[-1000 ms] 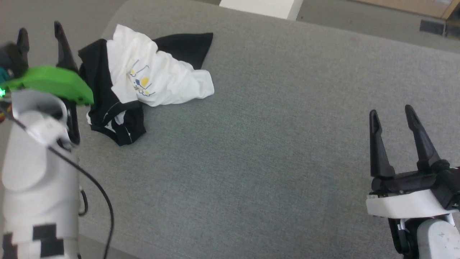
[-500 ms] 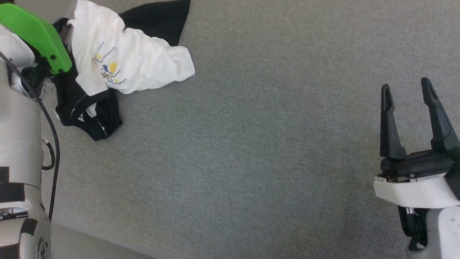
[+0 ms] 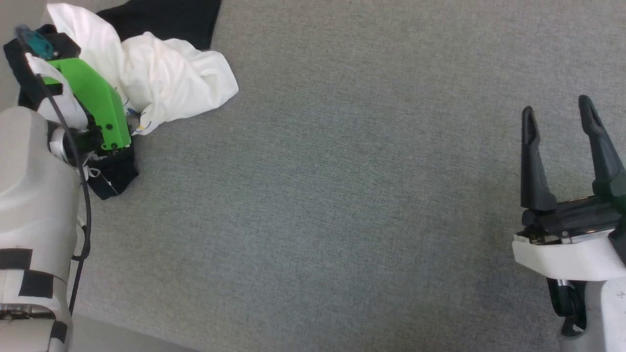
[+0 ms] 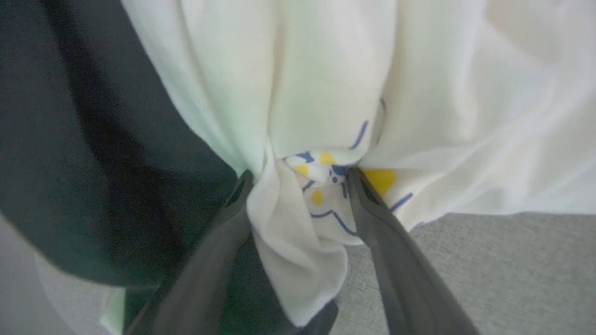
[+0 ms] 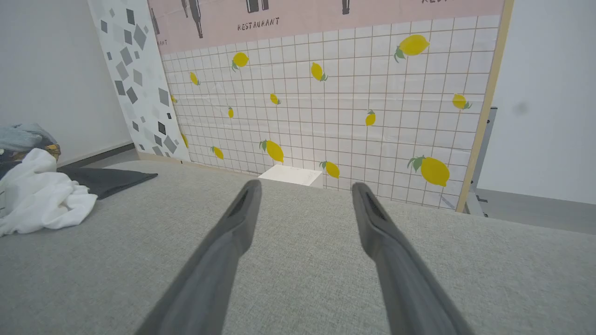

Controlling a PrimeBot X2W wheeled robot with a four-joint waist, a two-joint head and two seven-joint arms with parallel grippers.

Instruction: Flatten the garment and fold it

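At ten o'clock on the grey padded surface [image 3: 342, 195] lies the garment [image 3: 171, 83], crumpled, and I judge it soft and light. My left jaws stand wide astride its printed fold. My right jaws are wide and empty at four o'clock. I'd grip a hem.

Grey fabric covers the table [image 3: 342, 195] — behind it a tiled panel [image 5: 335, 93] dotted with lemons, a white box [image 5: 291, 175], plain white walls [image 5: 46, 70].

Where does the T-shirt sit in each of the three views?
Head view: T-shirt crumpled at the upper left, partly behind the left arm.
Left wrist view: T-shirt across most of the picture, bunched inside the open left gripper.
Right wrist view: T-shirt at the left edge, mid-height.
Shared landmark: the grey cushion under it.
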